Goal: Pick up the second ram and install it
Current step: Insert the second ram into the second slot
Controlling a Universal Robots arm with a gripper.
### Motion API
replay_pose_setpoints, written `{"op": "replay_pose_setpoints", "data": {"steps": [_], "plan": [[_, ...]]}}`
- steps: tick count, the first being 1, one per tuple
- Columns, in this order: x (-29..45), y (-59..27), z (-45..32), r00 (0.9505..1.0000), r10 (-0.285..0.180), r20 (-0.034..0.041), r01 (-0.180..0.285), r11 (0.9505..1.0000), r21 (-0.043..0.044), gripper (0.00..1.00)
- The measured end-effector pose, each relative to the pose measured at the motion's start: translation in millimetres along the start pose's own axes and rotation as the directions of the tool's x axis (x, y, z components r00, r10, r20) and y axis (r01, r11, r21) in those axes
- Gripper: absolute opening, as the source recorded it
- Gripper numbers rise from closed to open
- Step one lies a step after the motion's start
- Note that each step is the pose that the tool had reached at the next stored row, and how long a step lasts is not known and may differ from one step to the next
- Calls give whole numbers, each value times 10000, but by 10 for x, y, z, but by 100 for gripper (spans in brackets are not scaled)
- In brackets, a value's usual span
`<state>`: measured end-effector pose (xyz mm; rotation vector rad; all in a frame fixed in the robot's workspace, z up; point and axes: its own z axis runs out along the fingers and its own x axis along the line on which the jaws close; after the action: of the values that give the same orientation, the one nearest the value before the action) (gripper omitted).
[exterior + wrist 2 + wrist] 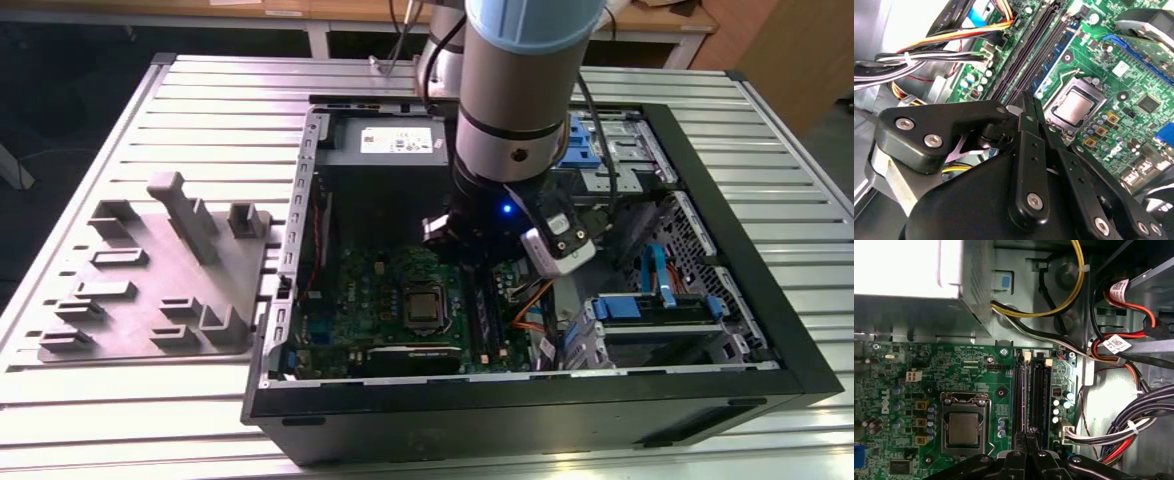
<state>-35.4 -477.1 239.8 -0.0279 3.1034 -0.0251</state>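
Wrist is down inside the open PC case (534, 425), over the green board (354, 290). In the first wrist view the gripper (1027, 439) sits at one end of the 2 memory slots (1040, 390), near the CPU socket (963, 427). Its fingers (1026, 150) are narrow, tips almost together. I cannot tell whether they pinch anything.

I read the second ram (483, 318) as the long dark stick standing along the slots in the exterior view. It is on the exterior view's right of the socket, straight under the wrist. I cannot tell if it is fully seated, or if the tips touch it.

Orange and black cables (954, 40) bunch up on the side of the slots away from the socket.

Grey tray (160, 290) with pegs sits on the slatted table (214, 100), just beside the case on the exterior view's left, well apart from the gripper.
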Motion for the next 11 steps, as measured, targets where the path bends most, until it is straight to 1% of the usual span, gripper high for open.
{"op": "replay_pose_setpoints", "data": {"steps": [4,7,11], "plan": [[1,1,34,10000,2,-1,-2,10000,0,11],[5,-1,77,10000,0,-1,0,10000,-1,11],[13,-12,95,10000,0,0,0,10000,-1,11]]}}
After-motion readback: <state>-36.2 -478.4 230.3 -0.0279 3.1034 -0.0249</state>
